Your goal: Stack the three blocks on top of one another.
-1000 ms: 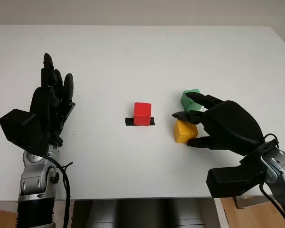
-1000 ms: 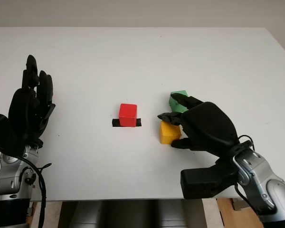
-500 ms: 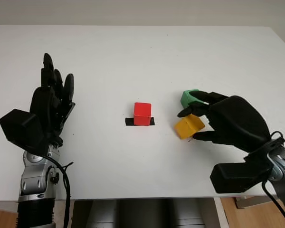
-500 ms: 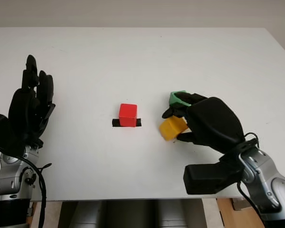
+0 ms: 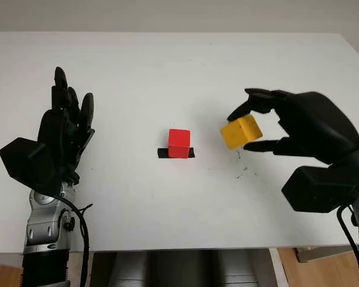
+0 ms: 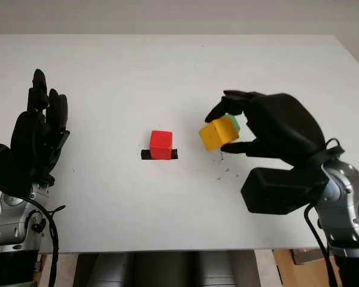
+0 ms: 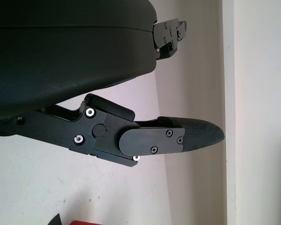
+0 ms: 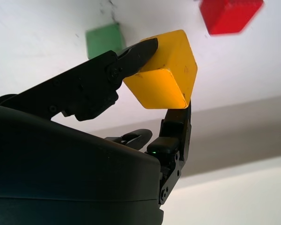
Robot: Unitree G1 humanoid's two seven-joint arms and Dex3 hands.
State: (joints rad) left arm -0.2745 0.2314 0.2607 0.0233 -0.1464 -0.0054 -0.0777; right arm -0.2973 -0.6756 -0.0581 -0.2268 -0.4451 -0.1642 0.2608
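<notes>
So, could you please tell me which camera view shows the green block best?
The right wrist view: the green block lies whole on the white table, beyond the yellow block held by the right robot hand. In the right eye view just a green sliver shows behind the yellow block.

Matt yellow block (image 5: 242,132), smooth faces

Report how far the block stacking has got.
Done: nothing is stacked yet. The red block sits alone on a black strip on the table.
In hand: the right hand holds the yellow block in the air, tilted, to the right of the red one. The left hand is open at the table's left.
Left: set yellow down as part of the stack, then fetch the green block, on the table.
</notes>
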